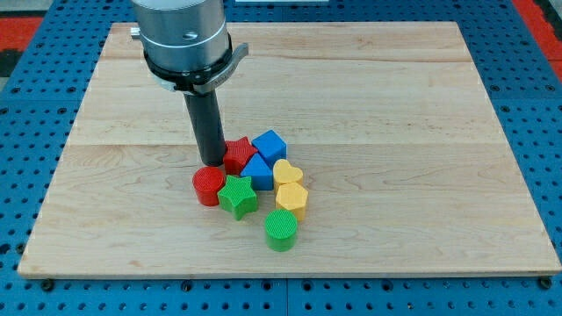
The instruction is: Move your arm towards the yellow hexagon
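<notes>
The yellow hexagon [292, 200] lies on the wooden board [395, 132], at the lower right of a cluster of blocks near the middle. A yellow heart [287, 172] sits just above it and touches it. My tip [212, 162] stands at the cluster's upper left, against the red star-like block [238, 154] and just above the red cylinder [209, 186]. The tip is about a block-cluster's width to the left and a little above the yellow hexagon. The green star [238, 195] and the blue triangle [257, 170] lie between them.
A blue cube [270, 143] sits at the cluster's top. A green cylinder [282, 230] lies just below the yellow hexagon. The arm's grey body [184, 35] hangs over the board's upper left. Blue pegboard [35, 132] surrounds the board.
</notes>
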Controlling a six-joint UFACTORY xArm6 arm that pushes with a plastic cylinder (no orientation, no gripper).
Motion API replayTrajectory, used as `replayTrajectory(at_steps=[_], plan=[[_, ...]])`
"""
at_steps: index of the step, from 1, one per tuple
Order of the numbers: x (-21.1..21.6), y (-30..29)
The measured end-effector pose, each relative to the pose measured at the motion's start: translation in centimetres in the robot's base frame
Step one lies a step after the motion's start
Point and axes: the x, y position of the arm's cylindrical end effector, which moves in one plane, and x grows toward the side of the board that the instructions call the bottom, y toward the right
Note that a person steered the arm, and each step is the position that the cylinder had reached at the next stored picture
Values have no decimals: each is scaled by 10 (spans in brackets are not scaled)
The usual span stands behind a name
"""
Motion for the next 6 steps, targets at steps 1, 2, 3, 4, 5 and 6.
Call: replayTrajectory(at_steps=[1, 2, 3, 4, 5, 6], plan=[[-3, -20], [30, -77], [113, -82], [148, -39], [147, 26], [147, 170]])
